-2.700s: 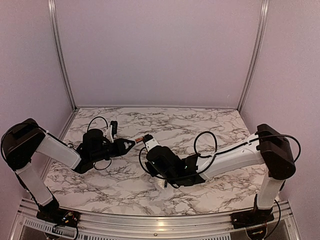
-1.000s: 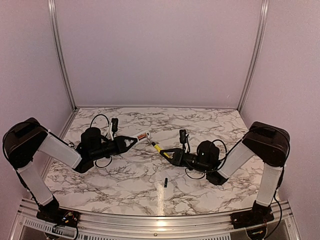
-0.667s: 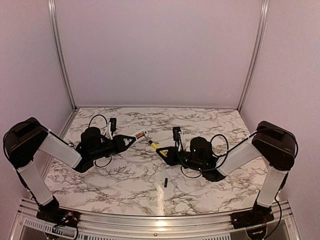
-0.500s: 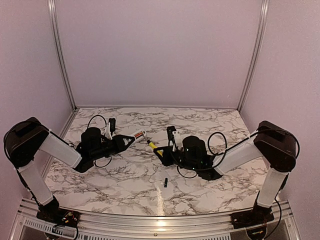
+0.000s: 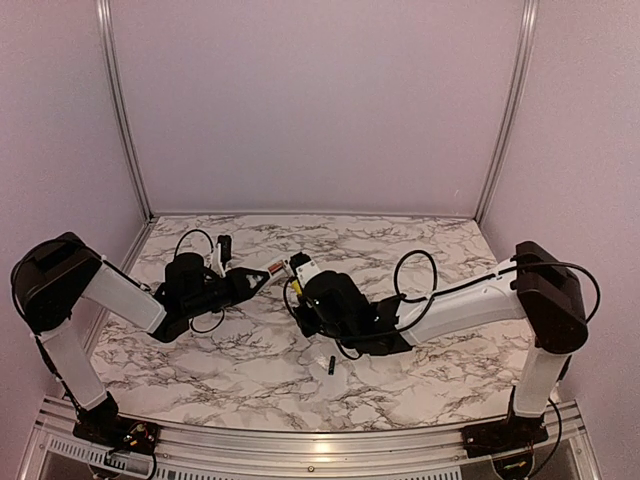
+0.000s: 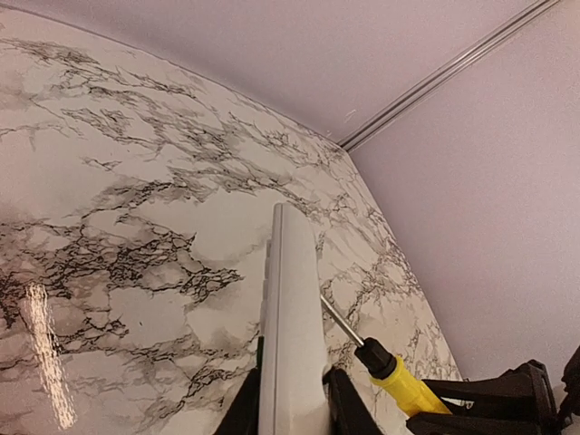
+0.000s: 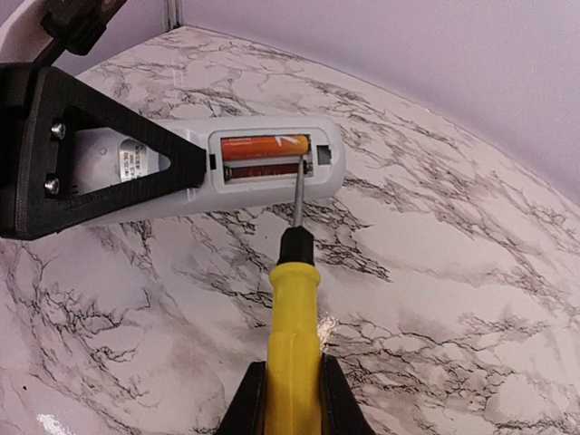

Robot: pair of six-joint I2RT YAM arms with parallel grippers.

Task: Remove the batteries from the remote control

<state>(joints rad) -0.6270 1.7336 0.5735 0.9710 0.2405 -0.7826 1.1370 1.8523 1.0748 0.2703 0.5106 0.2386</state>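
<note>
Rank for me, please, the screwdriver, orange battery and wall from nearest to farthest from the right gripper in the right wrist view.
1. The screwdriver: clamped in the right gripper, bottom centre.
2. The orange battery: in the open bay of the remote, just past the tip.
3. The wall: behind everything, along the top.

Yellow-handled screwdriver point(image 7: 294, 308); marble table point(image 7: 453, 299)
</note>
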